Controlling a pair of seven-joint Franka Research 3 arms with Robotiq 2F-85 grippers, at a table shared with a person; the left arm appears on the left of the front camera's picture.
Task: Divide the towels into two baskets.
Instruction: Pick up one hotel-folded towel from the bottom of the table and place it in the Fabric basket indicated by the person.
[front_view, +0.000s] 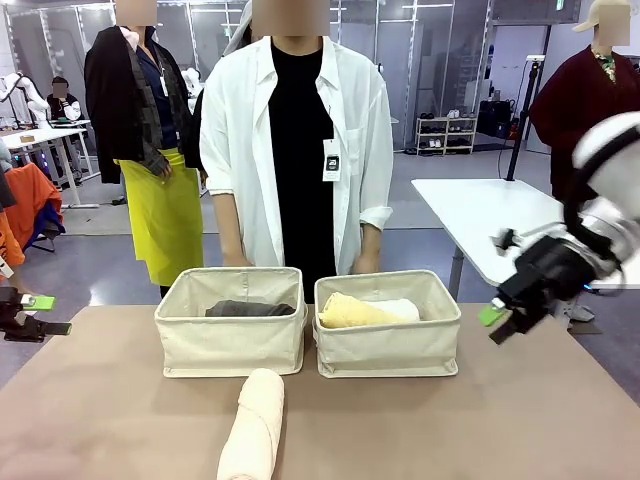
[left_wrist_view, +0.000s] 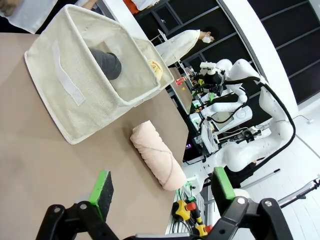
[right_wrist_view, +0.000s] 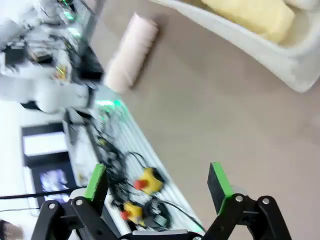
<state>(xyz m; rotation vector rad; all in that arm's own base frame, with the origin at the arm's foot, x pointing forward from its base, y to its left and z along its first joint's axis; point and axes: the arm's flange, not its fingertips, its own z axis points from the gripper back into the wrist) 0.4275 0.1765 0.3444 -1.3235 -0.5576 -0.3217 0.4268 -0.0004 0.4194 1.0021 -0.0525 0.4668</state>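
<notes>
Right arm (front_view: 612, 165): white rounded casing, black cable looped alongside.
Right gripper (front_view: 497, 325): black linkage body, 2 fingers, green pads.
Left gripper (left_wrist_view: 162, 187): matching black frame, 2 green pads, pale pivot pins.

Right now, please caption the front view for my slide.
Pink towel on the table before two baskets: grey towel in the left basket, yellow towel and white towel in the right basket.

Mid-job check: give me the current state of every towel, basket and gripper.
dark grey towel: rolled, in the left basket.
yellow towel: in the right basket.
white towel: in the right basket, beside the yellow one.
pink towel: rolled, lying on the table in front of the baskets.
left gripper: open, empty.
right gripper: open, empty.
</notes>
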